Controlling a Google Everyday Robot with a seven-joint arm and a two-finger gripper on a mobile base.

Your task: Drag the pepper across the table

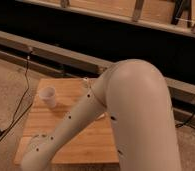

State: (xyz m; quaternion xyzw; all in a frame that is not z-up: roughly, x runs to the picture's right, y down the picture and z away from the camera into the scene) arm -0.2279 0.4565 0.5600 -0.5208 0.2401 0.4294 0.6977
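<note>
**Arm stretched across the bench toward its front-left corner**

Carpeted floor, with a dark wall and long rails behind. One bench (pixel 98 142) with a light plank top stands in the middle. One pale robot arm (pixel 126 107) rises over the bench's right side, bends at a broad elbow, and slopes down in a straight forearm (pixel 66 127) to the bench's front-left corner. The pincer sits at that low end, cut off by the lower edge of the view; its fingers are together. Nothing shows whether it holds anything. The pepper cannot be seen, and its place cannot be told. One pale cup (pixel 47 95) stands upright near the bench's back-left corner. One dark cable (pixel 22 107) trails on the floor left of the bench.
</note>
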